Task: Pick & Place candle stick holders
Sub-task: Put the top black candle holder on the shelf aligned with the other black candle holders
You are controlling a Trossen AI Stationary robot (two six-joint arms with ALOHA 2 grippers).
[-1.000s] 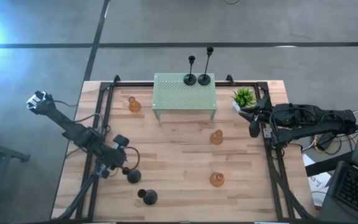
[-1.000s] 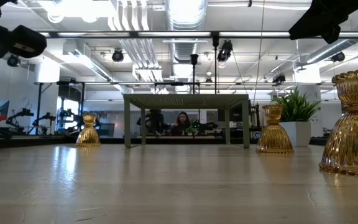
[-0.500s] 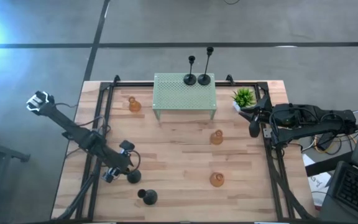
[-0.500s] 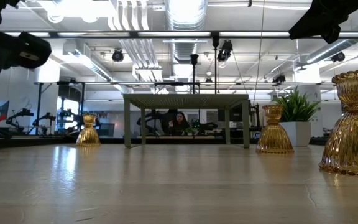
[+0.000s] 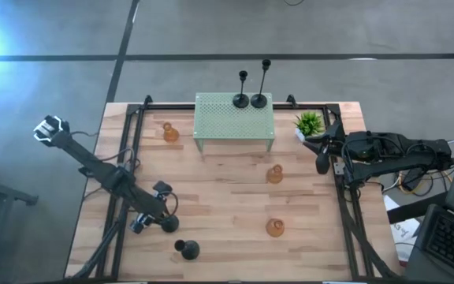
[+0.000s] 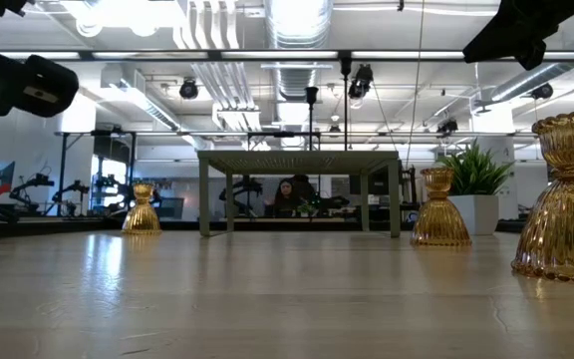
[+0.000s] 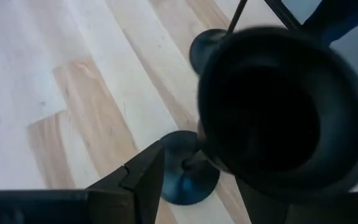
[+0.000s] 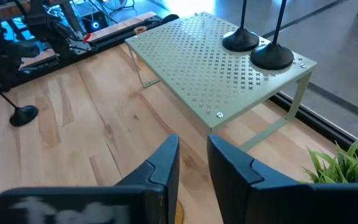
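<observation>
Table (image 5: 227, 205) carries a green perforated shelf (image 5: 234, 117) at its far edge, with two black holders (image 5: 251, 100) standing side by side on the shelf's far right part. Three amber holders stand on the wood: one (image 5: 169, 132) left of the shelf, one (image 5: 274, 174) in front of its right end, one (image 5: 275, 228) nearer the front. Plant (image 5: 309, 124) sits right of the shelf. Left gripper (image 5: 154, 214) is low at the front left, fingers spread on either side of the stem of a black holder (image 5: 169, 224); the wrist view shows that holder's cup close before the camera, one finger (image 7: 143, 180) beside its base, and it cannot be told whether the fingers touch it. Another black holder (image 5: 186, 250) stands just in front, apart. Right gripper (image 5: 321, 164) waits at the right edge near the plant, fingers (image 8: 166, 163) nearly together and gripping nothing.
</observation>
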